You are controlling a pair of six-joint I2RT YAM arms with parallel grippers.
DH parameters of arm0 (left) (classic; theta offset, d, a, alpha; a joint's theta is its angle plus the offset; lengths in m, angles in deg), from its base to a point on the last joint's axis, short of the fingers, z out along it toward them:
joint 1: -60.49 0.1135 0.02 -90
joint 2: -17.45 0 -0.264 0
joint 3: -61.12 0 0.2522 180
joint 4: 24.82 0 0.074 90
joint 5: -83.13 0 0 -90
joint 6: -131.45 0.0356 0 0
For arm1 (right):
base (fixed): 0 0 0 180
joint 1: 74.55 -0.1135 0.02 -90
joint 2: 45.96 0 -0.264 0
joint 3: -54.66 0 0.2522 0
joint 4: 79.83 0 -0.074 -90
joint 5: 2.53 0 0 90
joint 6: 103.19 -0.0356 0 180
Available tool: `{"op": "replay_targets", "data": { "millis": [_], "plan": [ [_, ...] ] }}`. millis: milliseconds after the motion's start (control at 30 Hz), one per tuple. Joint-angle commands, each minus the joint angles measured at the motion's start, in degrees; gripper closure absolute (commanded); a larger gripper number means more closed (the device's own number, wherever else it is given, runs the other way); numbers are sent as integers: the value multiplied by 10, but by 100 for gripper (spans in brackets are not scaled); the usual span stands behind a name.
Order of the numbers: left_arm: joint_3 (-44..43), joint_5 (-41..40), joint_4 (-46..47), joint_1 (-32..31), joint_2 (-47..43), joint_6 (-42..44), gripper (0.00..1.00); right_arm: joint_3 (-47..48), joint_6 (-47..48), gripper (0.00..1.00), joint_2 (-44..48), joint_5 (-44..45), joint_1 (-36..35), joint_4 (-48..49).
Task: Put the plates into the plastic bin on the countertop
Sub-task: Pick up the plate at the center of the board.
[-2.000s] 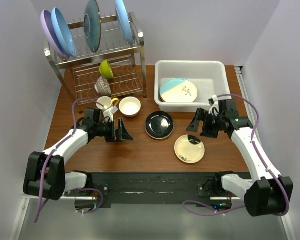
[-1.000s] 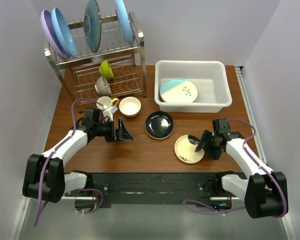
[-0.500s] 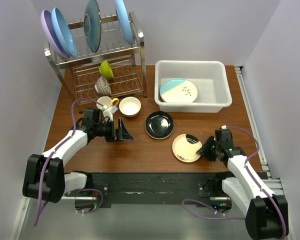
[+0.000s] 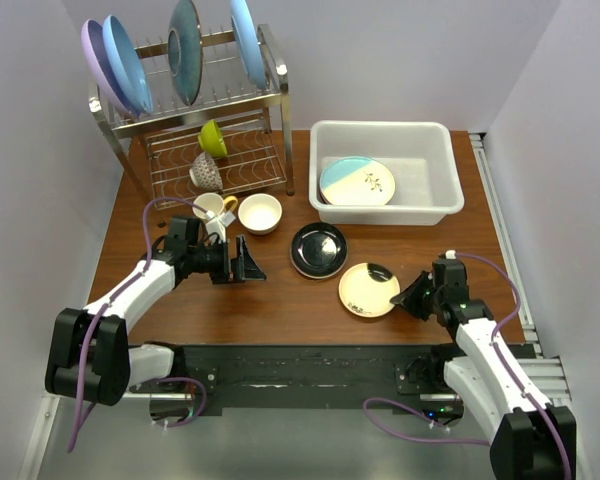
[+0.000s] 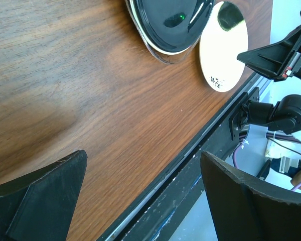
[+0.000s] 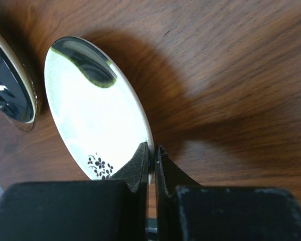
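Observation:
A small cream plate [image 4: 367, 290] with a little flower print lies at the front right of the countertop [image 4: 280, 300]. My right gripper [image 4: 412, 296] is shut on its right rim, one finger above and one below [image 6: 151, 150]. The cream plate [image 6: 93, 110] tilts and casts a shadow on the wood. Just left of it sits a glossy black plate [image 4: 318, 249], also in the right wrist view [image 6: 7, 88]. The white plastic bin [image 4: 435, 205] at the back right holds a teal-and-cream plate [image 4: 357, 181]. My left gripper [image 4: 246, 260] hovers open over bare wood [image 5: 143, 160], left of the black plate [image 5: 170, 20].
A steel wire rack [image 4: 215, 150] at the back left carries large blue, lilac and dark teal plates on top and two bowls below. A mug [image 4: 213, 207] and a small cream bowl [image 4: 260, 212] stand in front of it. The table's near edge [image 5: 190, 150] runs just below my left fingers.
My right gripper came down from beside the bin, closed on the cream plate's right rim, and the plate shifted left towards the black plate. The left arm stayed still.

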Motion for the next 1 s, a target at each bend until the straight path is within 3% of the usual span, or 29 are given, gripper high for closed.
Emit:
{"op": "replay_targets", "data": {
  "millis": [0, 967],
  "plan": [
    [2, 11, 13, -6, -10, -4, 0, 22, 12, 100, 16, 20, 0, -56],
    [6, 13, 21, -6, -2, -1, 0, 197, 47, 100, 62, -25, 0, -183]
  ]
}}
